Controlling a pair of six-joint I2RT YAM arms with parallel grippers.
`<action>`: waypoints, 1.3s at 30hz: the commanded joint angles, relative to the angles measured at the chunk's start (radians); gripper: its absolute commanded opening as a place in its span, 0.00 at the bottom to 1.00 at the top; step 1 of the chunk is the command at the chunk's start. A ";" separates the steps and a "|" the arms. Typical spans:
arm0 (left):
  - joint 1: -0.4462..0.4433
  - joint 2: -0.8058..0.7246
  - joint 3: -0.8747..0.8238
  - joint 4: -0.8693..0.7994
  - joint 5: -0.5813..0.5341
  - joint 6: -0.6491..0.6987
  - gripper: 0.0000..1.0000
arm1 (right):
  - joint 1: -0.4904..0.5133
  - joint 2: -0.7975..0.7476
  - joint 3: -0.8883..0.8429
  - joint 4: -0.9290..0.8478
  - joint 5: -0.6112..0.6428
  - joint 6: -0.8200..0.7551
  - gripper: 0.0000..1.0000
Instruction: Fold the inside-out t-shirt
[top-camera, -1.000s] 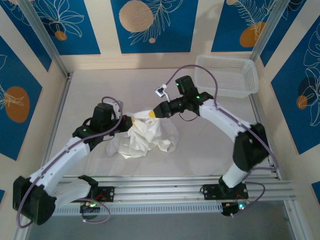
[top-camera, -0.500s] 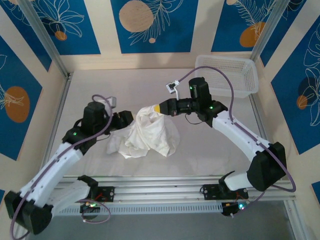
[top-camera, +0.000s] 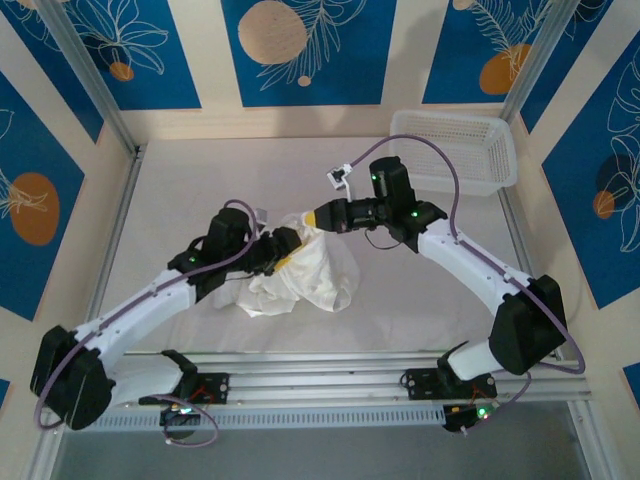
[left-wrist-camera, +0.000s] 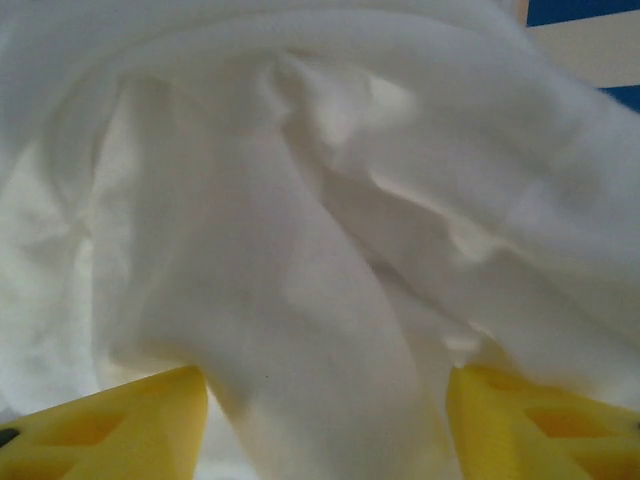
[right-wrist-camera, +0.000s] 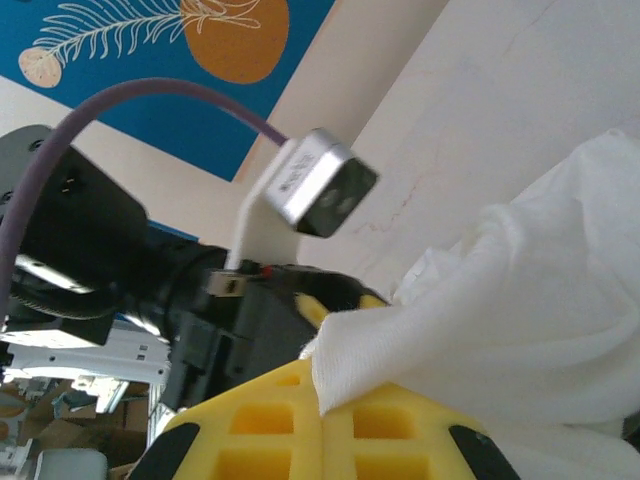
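The inside-out t-shirt (top-camera: 305, 275) lies crumpled in a white heap mid-table, its top edge lifted. My right gripper (top-camera: 318, 217) is shut on that edge; in the right wrist view the yellow pads (right-wrist-camera: 300, 425) press together with a corner of the t-shirt (right-wrist-camera: 520, 330) pinched in the right gripper (right-wrist-camera: 335, 400). My left gripper (top-camera: 285, 250) is at the heap's left side, open. In the left wrist view its yellow fingers (left-wrist-camera: 110, 420) stand wide apart with a fold of the t-shirt (left-wrist-camera: 300, 300) between them, the left gripper (left-wrist-camera: 325, 435) pushed into the cloth.
A white mesh basket (top-camera: 450, 116) stands at the back right corner. Aluminium rails (top-camera: 380, 365) run along the near edge by the arm bases. Walls and frame posts close in the table's left, right and back sides.
My left gripper opened, drew back to the left, then came forward into the shirt's left side. The right gripper stayed shut on the shirt's edge and shifted slightly right.
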 joint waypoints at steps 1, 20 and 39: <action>-0.010 0.017 0.021 0.032 -0.055 0.013 0.65 | 0.016 0.003 0.040 -0.014 -0.030 -0.003 0.00; 0.038 -0.249 -0.078 0.001 0.044 0.524 0.00 | -0.146 -0.200 -0.422 0.185 0.080 0.152 0.36; 0.010 -0.303 -0.232 -0.045 0.003 0.584 0.00 | 0.246 0.219 0.196 -0.557 0.553 -0.414 0.48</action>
